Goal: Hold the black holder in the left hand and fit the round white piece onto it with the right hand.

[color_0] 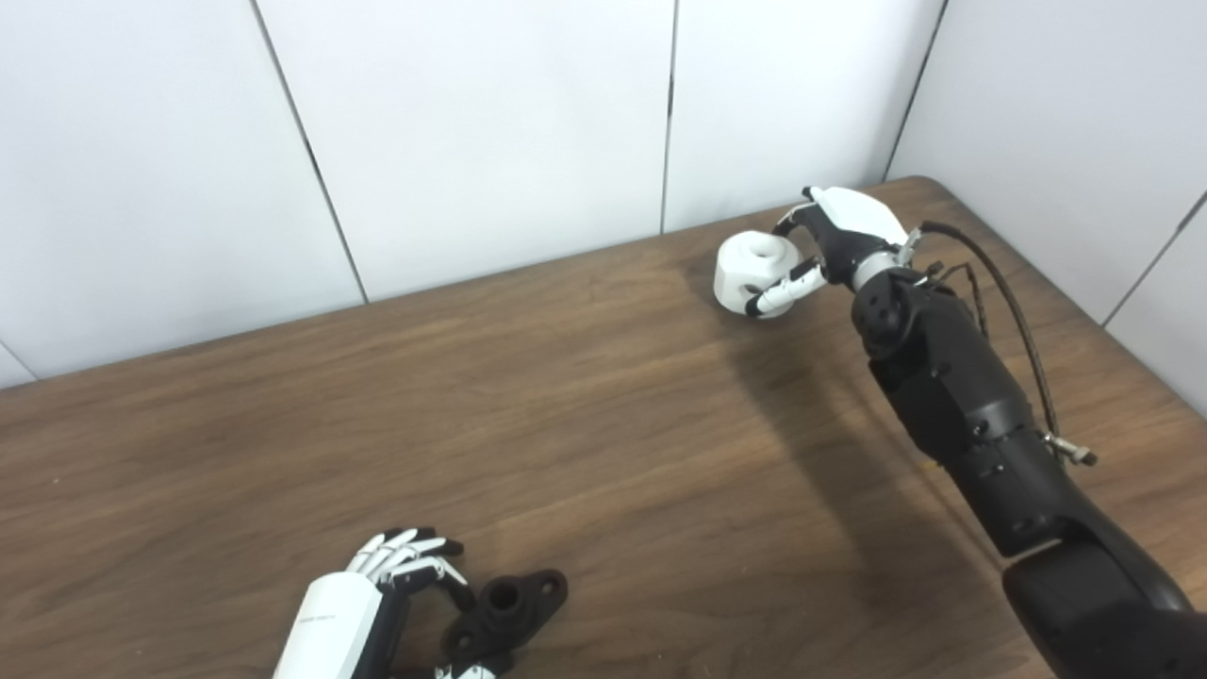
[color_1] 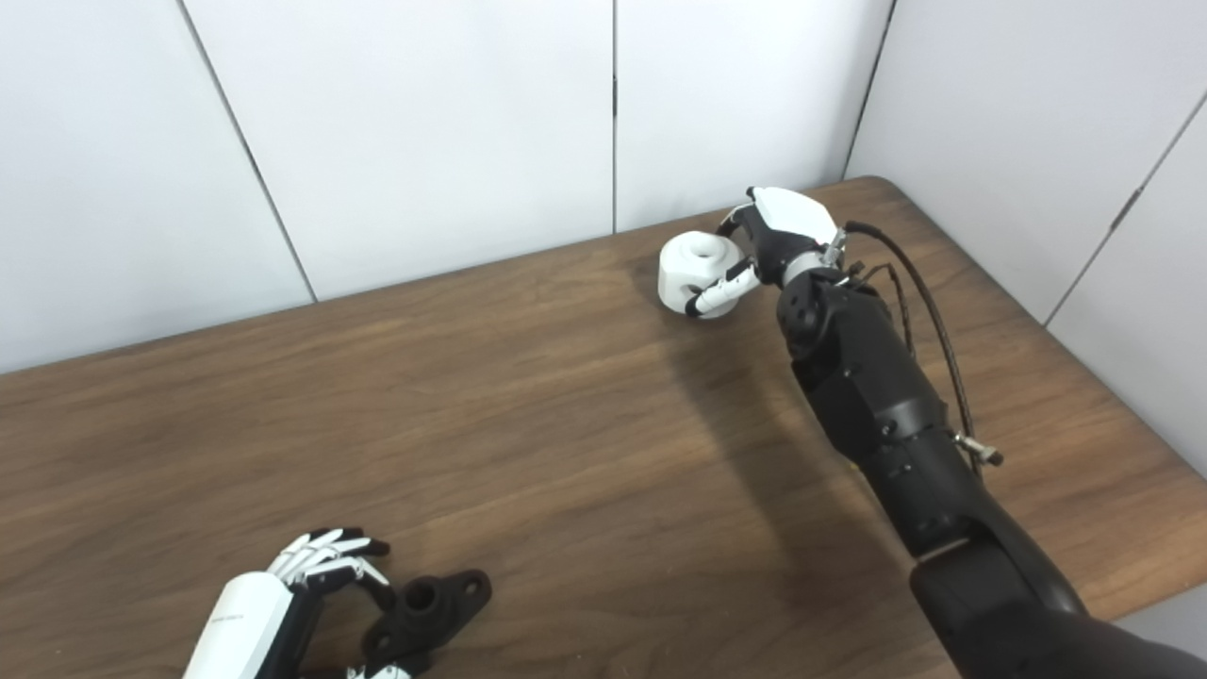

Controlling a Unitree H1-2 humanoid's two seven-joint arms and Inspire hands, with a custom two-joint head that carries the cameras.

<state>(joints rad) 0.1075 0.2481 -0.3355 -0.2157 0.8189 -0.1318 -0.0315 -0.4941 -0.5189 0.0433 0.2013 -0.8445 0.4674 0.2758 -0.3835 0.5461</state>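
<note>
Right hand [color_0: 830,247] clamped on round white piece [color_0: 754,269], far from black holder [color_0: 504,613]; left hand [color_0: 377,594] fingers curled beside the holder, grasp unclear. Fitting not begun.

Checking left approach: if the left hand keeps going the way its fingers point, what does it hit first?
Probably the black holder: the left hand has fingers curled toward it with a small gap. Contact unclear. Round white piece sits far off at the right hand.

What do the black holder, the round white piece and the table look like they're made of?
Holder: matte black, probably plastic; dull, no glints. White piece: smooth, opaque, likely plastic; even soft shading. Table: brown wood grain, maybe laminate; streaks run lengthwise.
</note>
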